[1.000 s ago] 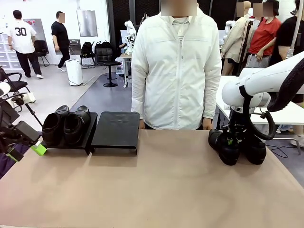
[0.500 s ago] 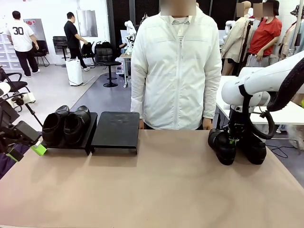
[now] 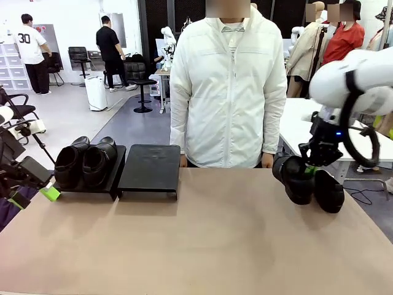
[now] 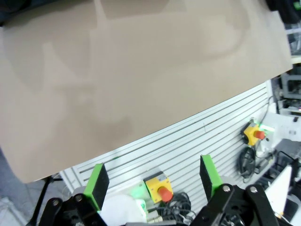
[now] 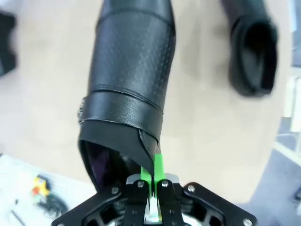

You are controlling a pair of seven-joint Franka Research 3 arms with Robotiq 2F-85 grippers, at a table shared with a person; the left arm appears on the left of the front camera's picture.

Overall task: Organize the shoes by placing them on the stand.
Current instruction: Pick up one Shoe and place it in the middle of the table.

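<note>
My right gripper [image 3: 312,167] is shut on the heel collar of one black shoe [image 3: 295,179], which hangs toe-down just above the table at the right. In the right wrist view that shoe [image 5: 132,80] fills the middle, with the collar pinched in my right gripper [image 5: 153,176]. A second loose shoe [image 3: 330,191] rests beside it on the table, also visible as the shoe [image 5: 252,52] farther off. The black stand [image 3: 150,167] sits at the far left; its left panel carries two shoes [image 3: 83,163] and its right panel is bare. My left gripper [image 3: 38,195] stays open low at the left edge, its green fingers [image 4: 98,181] spread apart.
A person in a white jacket [image 3: 227,92] stands at the far edge, hands at the tan tabletop [image 3: 215,239]. The left wrist view looks over the table's near edge at a slotted panel with emergency-stop buttons [image 4: 162,190].
My right gripper closed on the shoe's collar and the arm rose, lifting that shoe off the table. The left arm has not moved.
</note>
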